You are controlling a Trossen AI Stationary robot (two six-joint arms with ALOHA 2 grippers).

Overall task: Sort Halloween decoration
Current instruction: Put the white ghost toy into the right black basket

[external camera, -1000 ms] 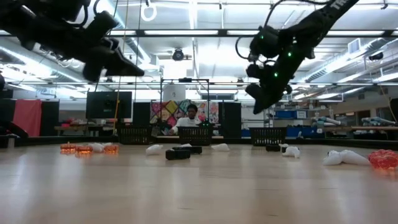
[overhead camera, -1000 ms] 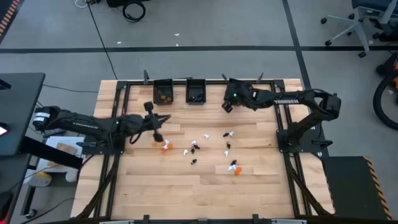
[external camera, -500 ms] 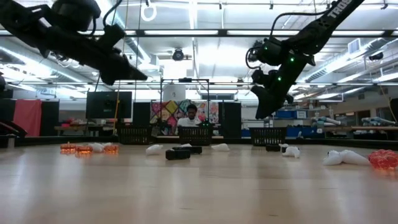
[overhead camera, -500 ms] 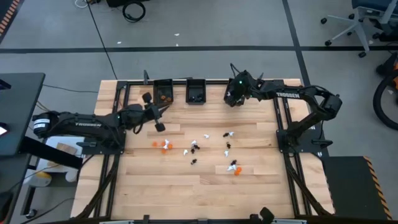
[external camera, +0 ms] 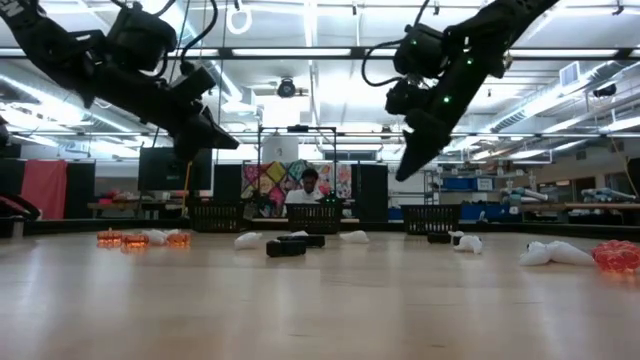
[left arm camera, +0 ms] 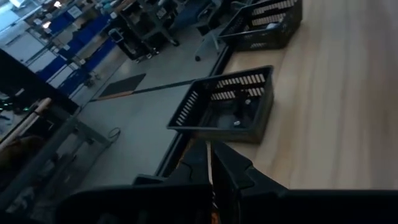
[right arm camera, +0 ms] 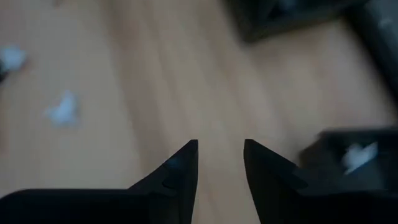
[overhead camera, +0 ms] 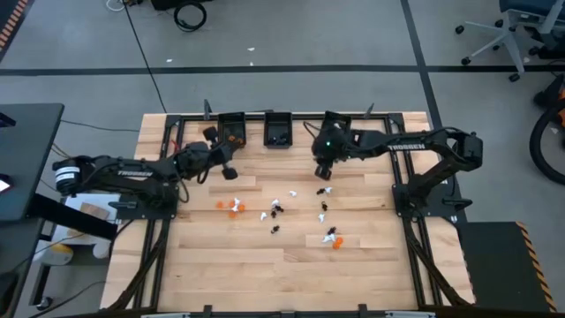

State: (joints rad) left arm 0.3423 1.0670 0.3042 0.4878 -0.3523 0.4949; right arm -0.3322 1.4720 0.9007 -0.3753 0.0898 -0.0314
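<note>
The left fingers [left arm camera: 211,163] are pressing nearly together, leaving only a thin slit; an orange sliver is showing low in that slit, but whether it is a gripped trinket cannot be told. In the high view the left gripper [overhead camera: 228,161] is sitting near the far-left part of the desk [overhead camera: 221,265], just in front of the left bin [overhead camera: 232,129], which is holding orange pieces. The right fingers [right arm camera: 180,171] are standing narrowly apart with bare wood between them, holding nothing and touching nothing. The right gripper [overhead camera: 323,168] is hanging above the desk toward the far edge, short of the middle bin [overhead camera: 279,130].

Lettering reading "TROSSEN" is showing on the right arm [overhead camera: 406,146]; white lettering on the left arm [overhead camera: 124,172] is too small to read.

The Halloween decoration [overhead camera: 276,210] is lying scattered across the middle of the desk: orange pieces [overhead camera: 234,207] toward the left, white and black pieces at centre, an orange piece [overhead camera: 336,240] nearer the right. Individual shapes are too small to make out. A white trinket [overhead camera: 324,190] is lying just nearer than the right gripper. In the low view a person [external camera: 310,190] is sitting behind the desk, partly hidden by the bins.
</note>
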